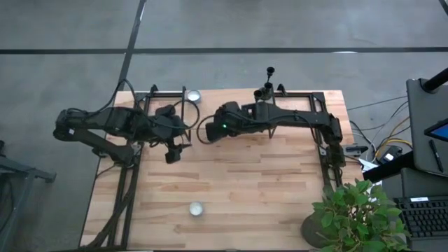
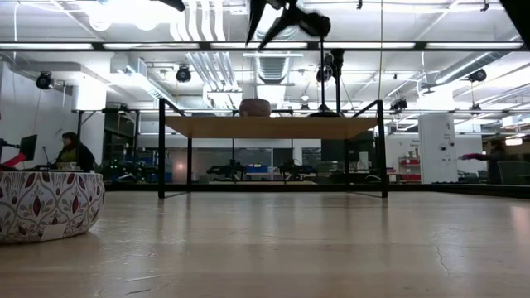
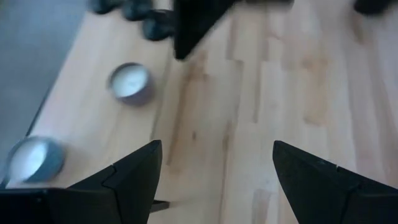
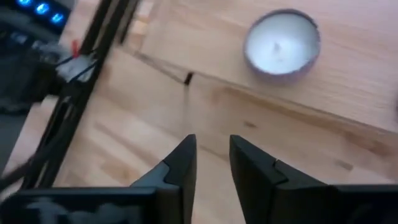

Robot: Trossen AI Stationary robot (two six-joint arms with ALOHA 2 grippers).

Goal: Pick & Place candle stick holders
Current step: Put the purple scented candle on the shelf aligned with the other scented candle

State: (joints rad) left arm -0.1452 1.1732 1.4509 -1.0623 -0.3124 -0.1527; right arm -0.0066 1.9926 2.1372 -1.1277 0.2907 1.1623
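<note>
The black candle stick holders (image 1: 269, 82) stand in a small group at the table's far edge, right of the middle; the right arm hides their bases. Blurred dark shapes in the left wrist view (image 3: 155, 26) may be them. My right gripper (image 1: 208, 131) (image 4: 211, 155) hovers left of them over the far middle of the table, its fingers a narrow gap apart with nothing between. My left gripper (image 1: 173, 152) (image 3: 214, 168) hangs open over bare wood on the left, holding nothing.
A tealight (image 1: 194, 96) (image 4: 283, 43) sits at the far edge and another (image 1: 196, 208) near the front edge. A potted plant (image 1: 357, 217) stands at the near right corner. A patterned pot (image 2: 45, 203) shows in the low view. Bare wood (image 1: 259, 175) fills the table's middle.
</note>
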